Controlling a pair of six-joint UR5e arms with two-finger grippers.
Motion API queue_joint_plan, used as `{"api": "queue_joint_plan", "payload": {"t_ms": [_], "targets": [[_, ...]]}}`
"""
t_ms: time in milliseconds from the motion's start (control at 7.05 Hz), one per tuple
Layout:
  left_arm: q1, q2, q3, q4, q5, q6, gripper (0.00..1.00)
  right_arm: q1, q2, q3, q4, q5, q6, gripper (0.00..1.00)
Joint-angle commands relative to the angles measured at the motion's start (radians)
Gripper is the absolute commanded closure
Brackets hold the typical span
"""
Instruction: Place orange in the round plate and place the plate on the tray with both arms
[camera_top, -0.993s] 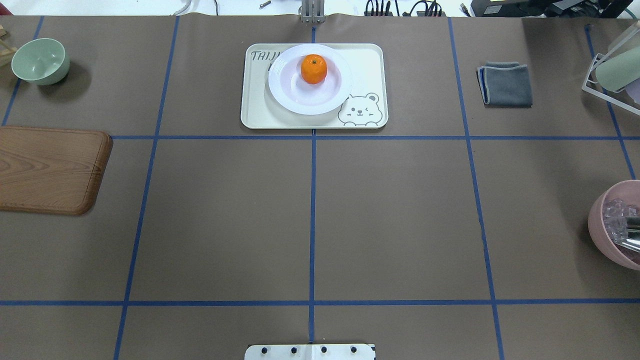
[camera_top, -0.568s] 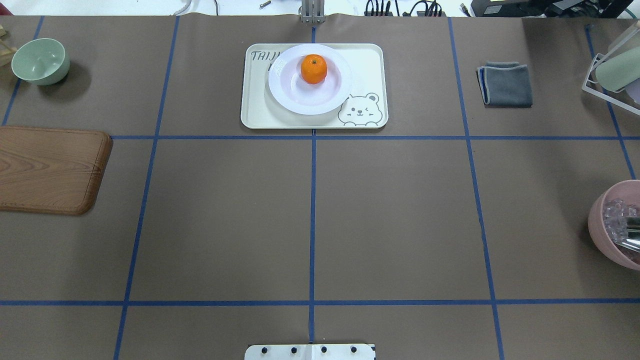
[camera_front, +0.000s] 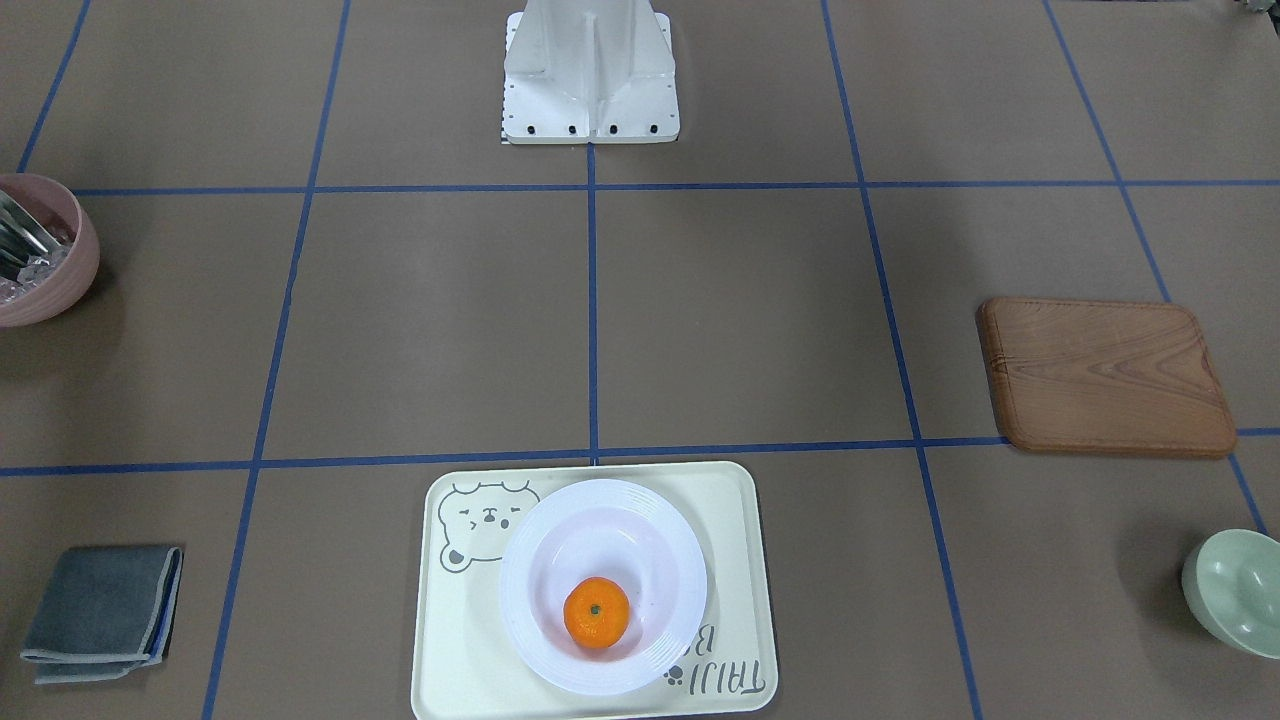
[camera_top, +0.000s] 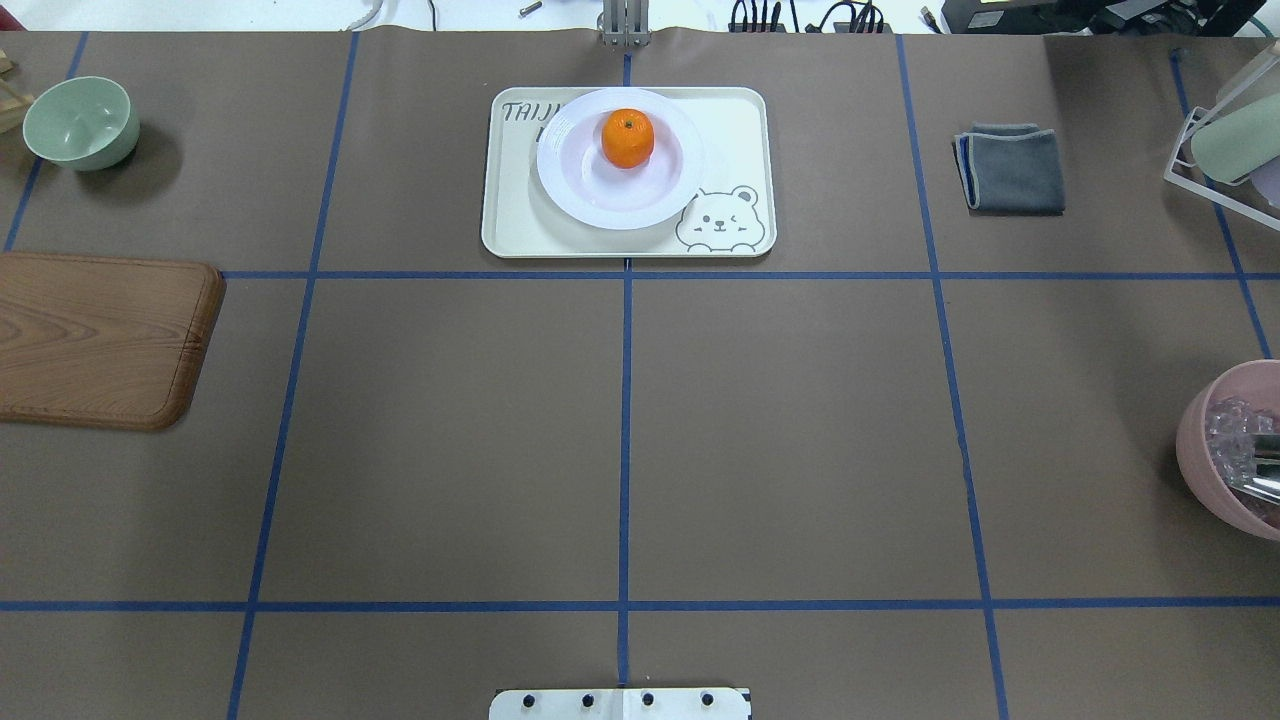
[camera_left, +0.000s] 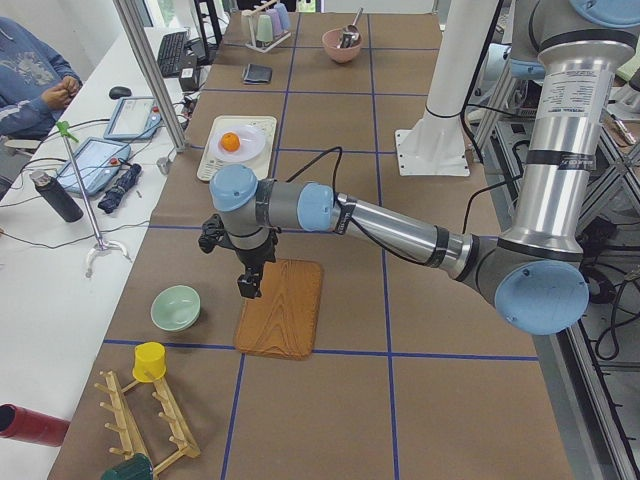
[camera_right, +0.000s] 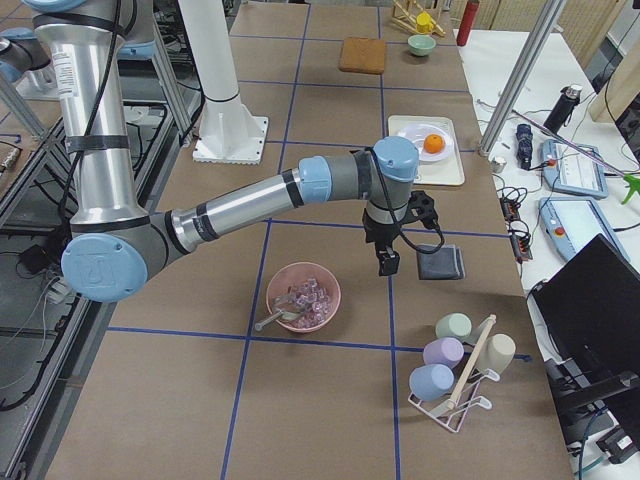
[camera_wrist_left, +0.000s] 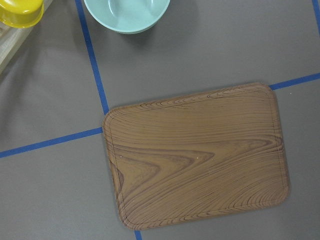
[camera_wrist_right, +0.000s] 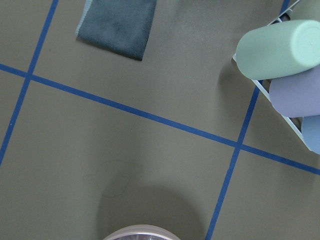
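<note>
The orange (camera_top: 628, 138) lies in the white round plate (camera_top: 590, 200), and the plate rests on the cream tray (camera_top: 510, 225) at the table's far middle. The front-facing view shows the same: orange (camera_front: 597, 612), plate (camera_front: 560, 540), tray (camera_front: 730, 520). Neither arm touches them. My left gripper (camera_left: 250, 286) hangs above the wooden board, far from the tray. My right gripper (camera_right: 388, 263) hangs over the table between the pink bowl and the grey cloth. Both grippers show only in the side views, so I cannot tell whether they are open or shut.
A wooden board (camera_top: 95, 340) and a green bowl (camera_top: 80, 120) sit at the left. A folded grey cloth (camera_top: 1012, 168), a cup rack (camera_top: 1230, 150) and a pink bowl (camera_top: 1225, 450) sit at the right. A person (camera_left: 35, 75) sits beyond the table's far edge.
</note>
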Motion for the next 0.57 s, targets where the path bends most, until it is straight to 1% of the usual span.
{"api": "queue_joint_plan", "payload": {"t_ms": [0,142,426], "targets": [[0.001,-0.002,0.006,-0.004,-0.003,0.002,0.01,0.000,0.004,-0.001,-0.005,-0.001,0.001,0.00],[0.001,0.007,0.013,-0.004,-0.006,0.006,0.01,0.000,0.006,-0.006,-0.005,-0.007,0.001,0.00],[0.001,0.006,0.016,-0.053,-0.035,0.000,0.01,-0.017,0.007,0.000,-0.005,-0.004,0.001,0.00]]}}
